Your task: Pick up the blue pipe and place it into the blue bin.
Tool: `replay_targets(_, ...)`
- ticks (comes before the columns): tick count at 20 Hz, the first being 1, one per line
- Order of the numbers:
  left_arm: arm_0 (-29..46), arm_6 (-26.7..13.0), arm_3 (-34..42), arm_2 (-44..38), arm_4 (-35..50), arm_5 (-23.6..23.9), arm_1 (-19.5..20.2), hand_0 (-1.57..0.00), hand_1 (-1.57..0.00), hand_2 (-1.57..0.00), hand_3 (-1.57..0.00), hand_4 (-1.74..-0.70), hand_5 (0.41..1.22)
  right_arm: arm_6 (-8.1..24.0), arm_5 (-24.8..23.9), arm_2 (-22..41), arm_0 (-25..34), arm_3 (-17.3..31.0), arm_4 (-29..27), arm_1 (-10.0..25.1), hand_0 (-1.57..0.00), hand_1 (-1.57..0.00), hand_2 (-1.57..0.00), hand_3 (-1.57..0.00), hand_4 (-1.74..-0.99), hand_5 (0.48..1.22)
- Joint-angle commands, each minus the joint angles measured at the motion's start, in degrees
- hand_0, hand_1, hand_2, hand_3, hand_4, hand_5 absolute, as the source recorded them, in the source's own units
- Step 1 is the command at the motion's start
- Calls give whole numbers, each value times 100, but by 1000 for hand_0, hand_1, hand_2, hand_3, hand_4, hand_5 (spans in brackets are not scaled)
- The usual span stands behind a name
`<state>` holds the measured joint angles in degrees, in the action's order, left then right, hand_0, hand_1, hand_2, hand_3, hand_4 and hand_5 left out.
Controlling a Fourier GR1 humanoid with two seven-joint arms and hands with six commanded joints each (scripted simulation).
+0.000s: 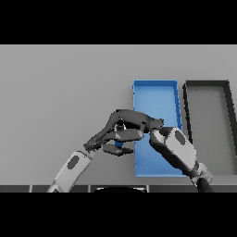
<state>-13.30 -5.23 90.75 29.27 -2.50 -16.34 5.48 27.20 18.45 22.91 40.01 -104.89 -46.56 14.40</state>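
Grey table [55,92]: right hand [132,125] pinching blue pipe [119,144] beside blue bin [155,95]; left hand [99,141] spread.

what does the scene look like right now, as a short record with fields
surface: grey table
blue bin: right of centre, interior looks bare where visible
second bin: dark bin just right of the blue one
blue pipe: only a small blue bit shows between the fingers, at the blue bin's left edge
right hand: reaching left across the blue bin, fingers curled round the pipe
left hand: low, left of the bin; fingers unclear
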Motion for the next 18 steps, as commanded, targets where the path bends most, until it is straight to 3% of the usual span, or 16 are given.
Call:
replay_targets(1, 51, 4, 84, -16, 33, -30, 74, -7, -6, -6, -6, -923, 507, 72, -147, -101, 237, 1, -104, 49, -1571, -1571, -1571, -1571, -1491, 1221)
replay_targets(6, 103, -137, 247, 57, 33, -43, 84, -2, -1, -1, -1, -925, 488, -31, -271, -726, 1588, 431, -668, 346, -1571, -1571, -1571, -1571, -1495, 1221)
replay_targets(9, 84, -158, 298, 54, 1, -41, 125, 0, 0, 0, 0, -912, 486, -162, -741, -1170, 2086, 1036, -460, 615, -1571, -1571, -1571, -1571, -1496, 1221)
replay_targets(14, 125, -247, 354, 11, 54, -71, 195, 1, 1, 1, 1, -889, 484, -175, -989, -1545, 2227, 2107, 215, 994, -1571, -1571, -1571, -1571, -1498, 1221)
replay_targets(18, 119, -164, 325, 18, -17, -33, 186, 1, 1, 1, 1, -881, 482, -121, -895, -1747, 1522, 2747, 481, 1191, -1571, -1571, -1571, -1571, -1499, 1221)
